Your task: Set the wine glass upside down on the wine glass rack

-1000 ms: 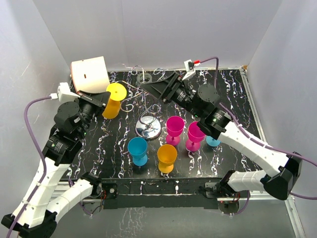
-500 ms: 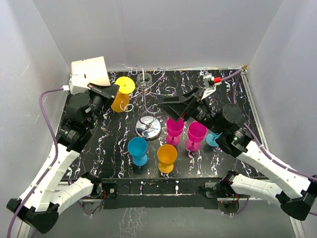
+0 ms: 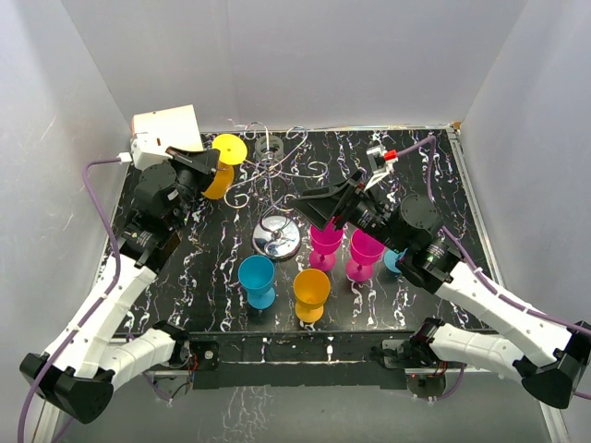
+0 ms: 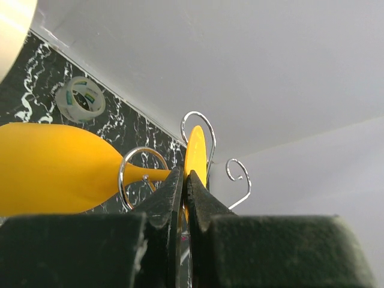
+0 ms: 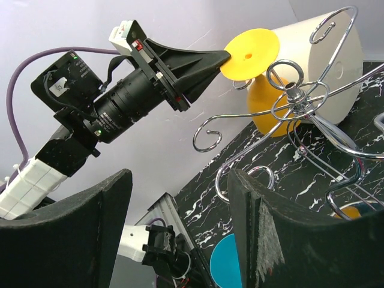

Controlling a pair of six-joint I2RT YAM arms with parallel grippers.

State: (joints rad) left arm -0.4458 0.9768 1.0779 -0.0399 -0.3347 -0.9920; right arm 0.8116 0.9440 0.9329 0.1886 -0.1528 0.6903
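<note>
Top view: the right fingers (image 3: 319,205) are standing back from the wine glass rack (image 3: 277,175), wide and empty. The left fingers (image 3: 211,163) are carrying the yellow wine glass (image 3: 220,182) closer to its left scrolls, clamping the foot. Five glasses are standing on the surface (image 3: 203,277): two magenta glasses (image 3: 325,233), two blue glasses (image 3: 257,275), one orange glass (image 3: 311,288). One rack.

Left wrist view: the fingers are pinching the thin foot edge; the stem is sitting inside a loop.

Right wrist view: the bowl is hanging below the foot. The glass is probably light, stiff, slippery plastic, so an edge grip is keeping the stem free.
</note>
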